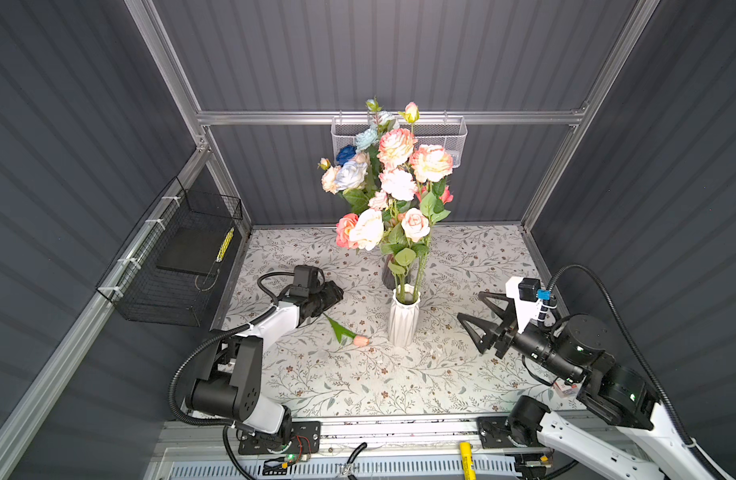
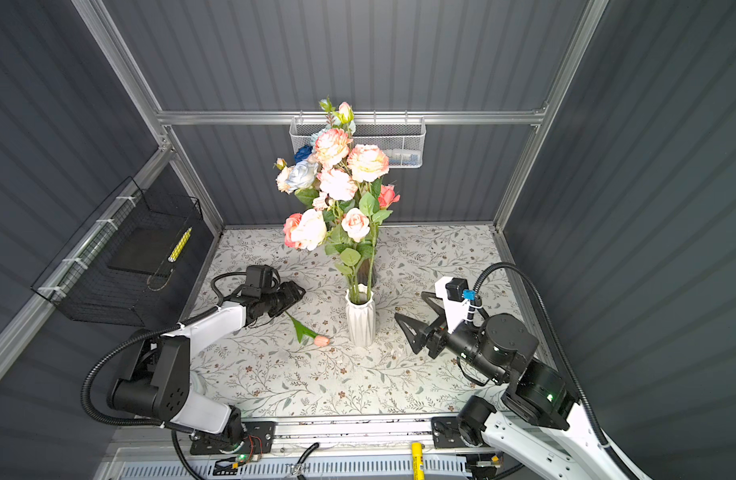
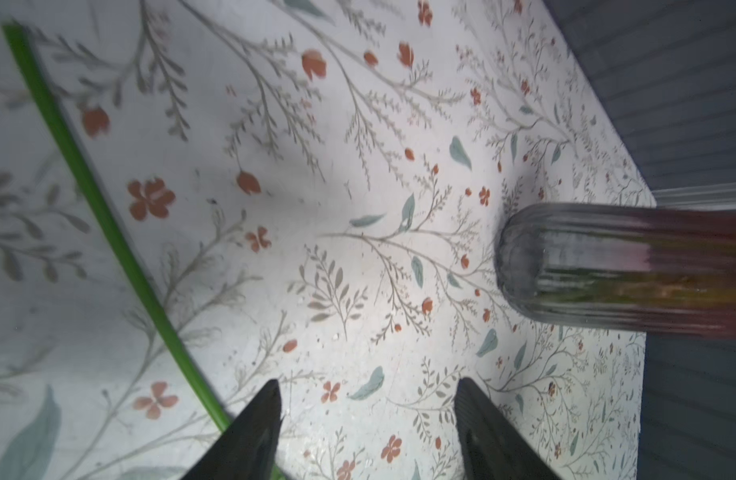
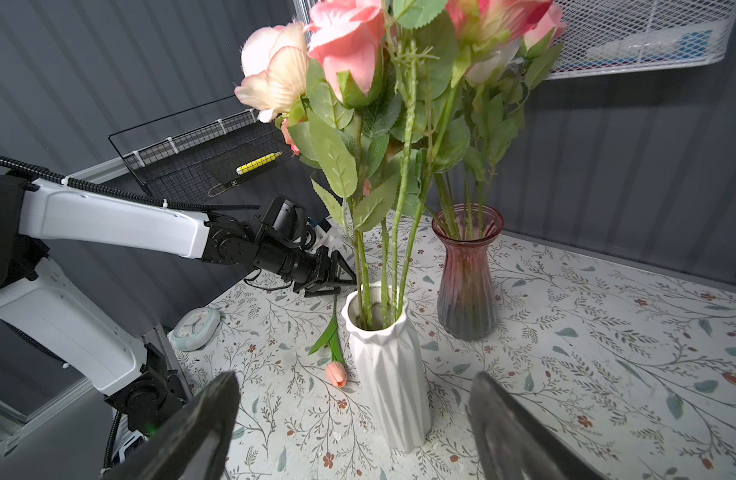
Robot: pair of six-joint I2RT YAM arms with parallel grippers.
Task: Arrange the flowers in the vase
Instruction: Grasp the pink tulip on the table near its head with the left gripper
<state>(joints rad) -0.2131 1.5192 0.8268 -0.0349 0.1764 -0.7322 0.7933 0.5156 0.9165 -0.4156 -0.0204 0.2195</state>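
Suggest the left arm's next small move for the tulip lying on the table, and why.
Probably shift the left gripper sideways until the tulip stem sits between its jaws. The jaws stand open over bare cloth, and the stem runs past the outside of one, not through the gap, so closing now would likely miss.

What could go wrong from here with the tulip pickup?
In the left wrist view the tulip stem lies outside the open left pincer, so closing now may miss it.
The white vase carries tall flowers and looks top-heavy; a nudge from the nearby right pincer could tip it.
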